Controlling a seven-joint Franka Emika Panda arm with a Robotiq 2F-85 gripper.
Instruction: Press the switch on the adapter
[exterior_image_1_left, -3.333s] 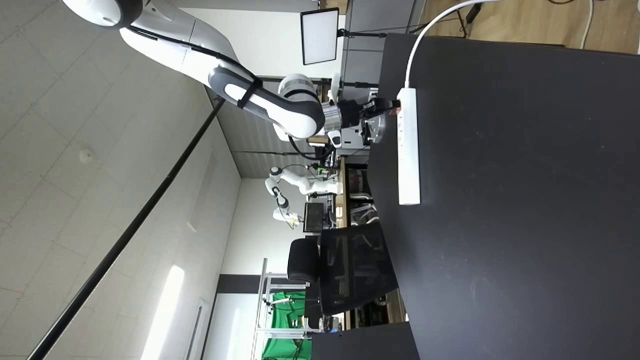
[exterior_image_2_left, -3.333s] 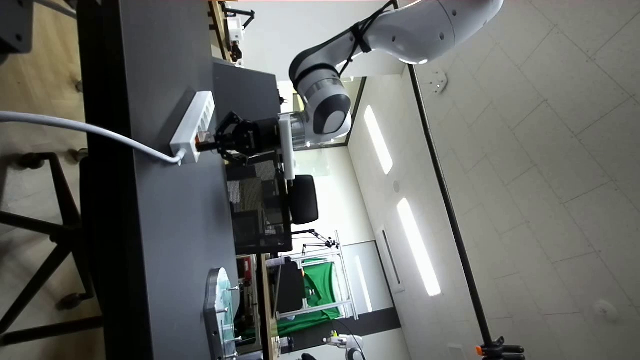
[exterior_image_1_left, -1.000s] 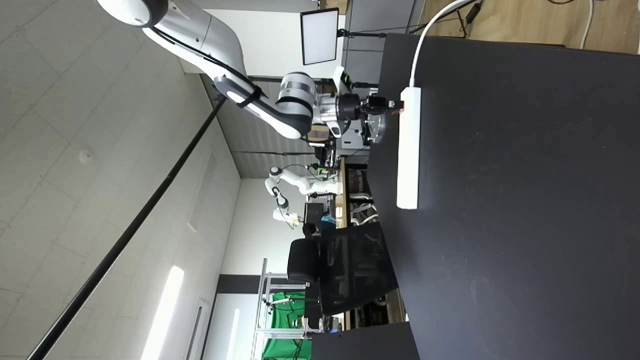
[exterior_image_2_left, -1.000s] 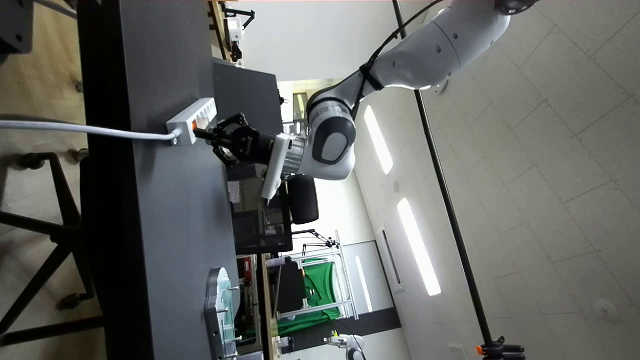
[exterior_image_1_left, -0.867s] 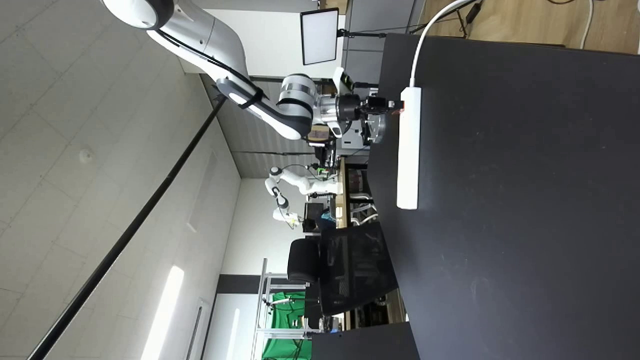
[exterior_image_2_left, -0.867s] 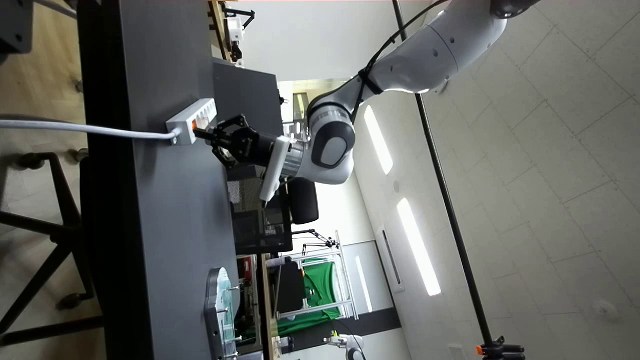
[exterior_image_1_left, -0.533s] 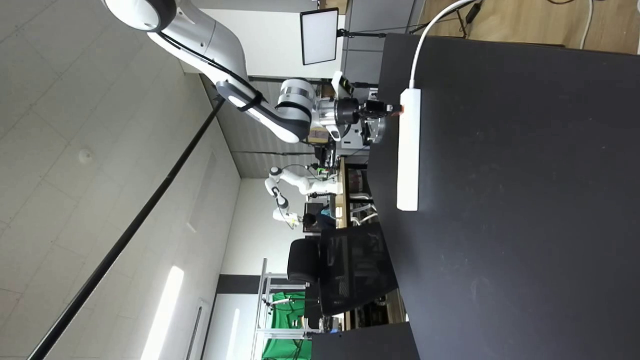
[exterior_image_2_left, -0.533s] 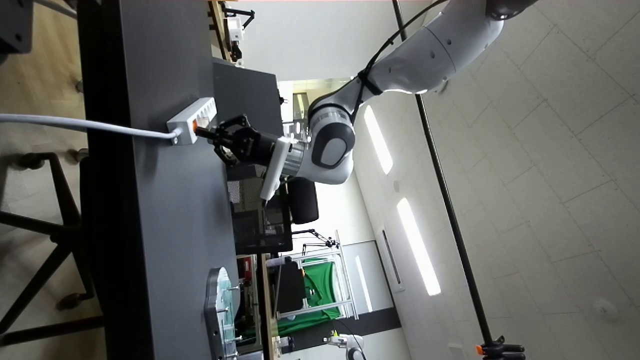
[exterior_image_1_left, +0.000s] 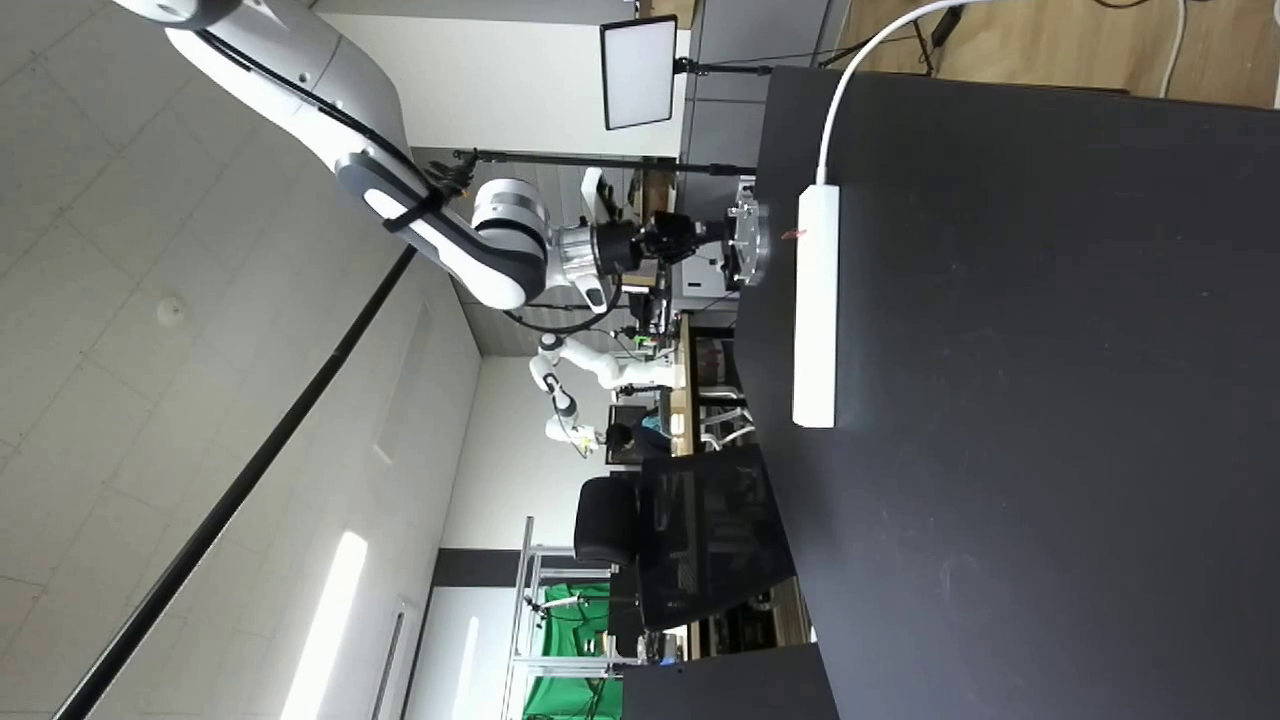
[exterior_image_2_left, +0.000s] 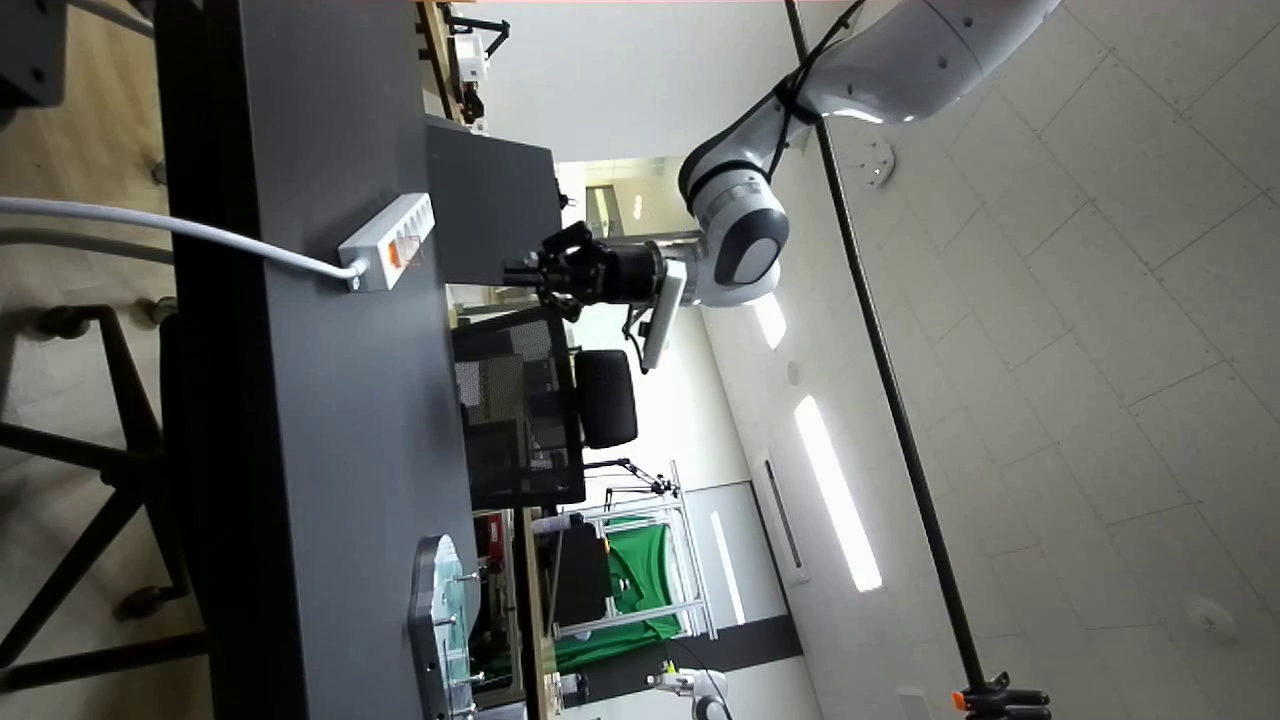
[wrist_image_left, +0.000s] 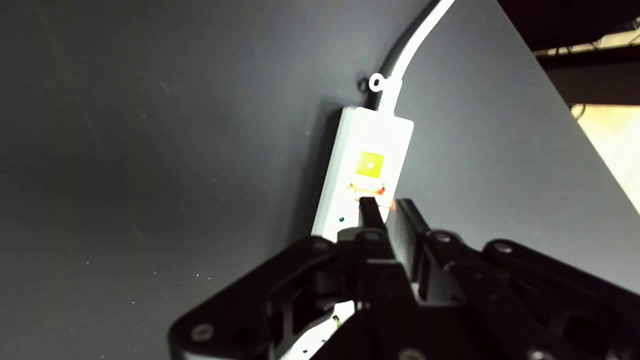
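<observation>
The dark counter (exterior_image_1_left: 1000, 400) is carrying the white adapter (exterior_image_1_left: 817, 310) near an edge, a black chair (exterior_image_1_left: 690, 535) standing in the room beyond. In the wrist view the 2 fingers (wrist_image_left: 369, 212), parted by a narrow gap, are hiding the adapter's middle, its lower end running out of frame. In an exterior view the adapter's long axis is running top to bottom, its cable (exterior_image_1_left: 828, 130) uppermost.
</observation>
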